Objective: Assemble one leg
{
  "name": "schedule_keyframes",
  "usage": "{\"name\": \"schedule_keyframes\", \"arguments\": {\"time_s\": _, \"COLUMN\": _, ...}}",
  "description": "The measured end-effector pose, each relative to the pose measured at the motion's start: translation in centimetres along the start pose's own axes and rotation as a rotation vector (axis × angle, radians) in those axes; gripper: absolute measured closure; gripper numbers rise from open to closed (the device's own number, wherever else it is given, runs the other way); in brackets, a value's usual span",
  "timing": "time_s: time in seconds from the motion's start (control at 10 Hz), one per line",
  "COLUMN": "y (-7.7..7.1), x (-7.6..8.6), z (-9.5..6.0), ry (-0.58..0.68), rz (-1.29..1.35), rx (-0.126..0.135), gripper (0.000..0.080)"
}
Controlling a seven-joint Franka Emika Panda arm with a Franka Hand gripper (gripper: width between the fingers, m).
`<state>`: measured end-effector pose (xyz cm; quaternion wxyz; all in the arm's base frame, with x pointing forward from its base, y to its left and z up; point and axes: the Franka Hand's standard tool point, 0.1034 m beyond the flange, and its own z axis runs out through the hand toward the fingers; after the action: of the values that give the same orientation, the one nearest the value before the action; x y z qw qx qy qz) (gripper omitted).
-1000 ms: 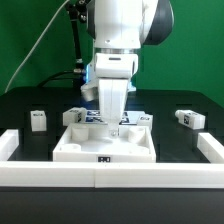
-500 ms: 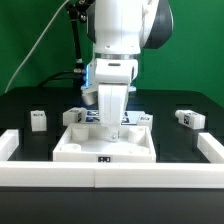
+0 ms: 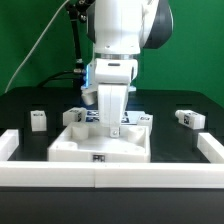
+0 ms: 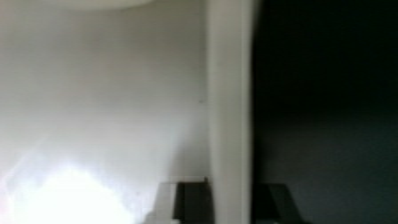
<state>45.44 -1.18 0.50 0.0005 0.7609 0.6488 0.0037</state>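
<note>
Two-finger gripper (image 3: pixel 108 122) on the white Panda arm (image 3: pixel 115 40) points straight down at the rear of the large flat white square panel w/ raised rims (image 3: pixel 100 147), mid black table (image 3: pixel 30 100). In wrist view the dark fingertips (image 4: pixel 187 205) sit tight on both sides of the panel's thin upright rim (image 4: pixel 224 100), so it's clamped on that rim, gap approx rim-wide. Small white stubby leg w/ b&w tag (image 3: pixel 37 119) lies on the table at exterior view's left, untouched, well apart from gripper; second leg (image 3: pixel 187 118) opposite, at exterior view's right. Low white rail (image 3: pixel 150 177) runs along table front
</note>
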Motion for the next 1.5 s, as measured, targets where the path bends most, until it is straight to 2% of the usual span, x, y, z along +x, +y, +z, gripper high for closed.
{"name": "schedule_keyframes", "arguments": {"time_s": 0.6, "y": 0.2, "x": 0.1, "z": 0.0, "ry": -0.006, "rz": -0.065, "rx": 0.004, "gripper": 0.0741}}
{"name": "schedule_keyframes", "arguments": {"time_s": 0.8, "y": 0.8, "x": 1.0, "z": -0.1, "ry": -0.011, "rz": -0.151, "rx": -0.002, "gripper": 0.0741}}
{"name": "schedule_keyframes", "arguments": {"time_s": 0.9, "y": 0.7, "x": 1.8, "z": -0.1, "ry": -0.016, "rz": -0.169, "rx": 0.008, "gripper": 0.0741}}
{"name": "schedule_keyframes", "arguments": {"time_s": 1.2, "y": 0.6, "x": 1.9, "z": 0.0, "ry": -0.014, "rz": -0.167, "rx": 0.007, "gripper": 0.0741}}
{"name": "schedule_keyframes", "arguments": {"time_s": 1.5, "y": 0.7, "x": 4.8, "z": -0.1, "ry": 0.001, "rz": -0.198, "rx": 0.015, "gripper": 0.0741}}
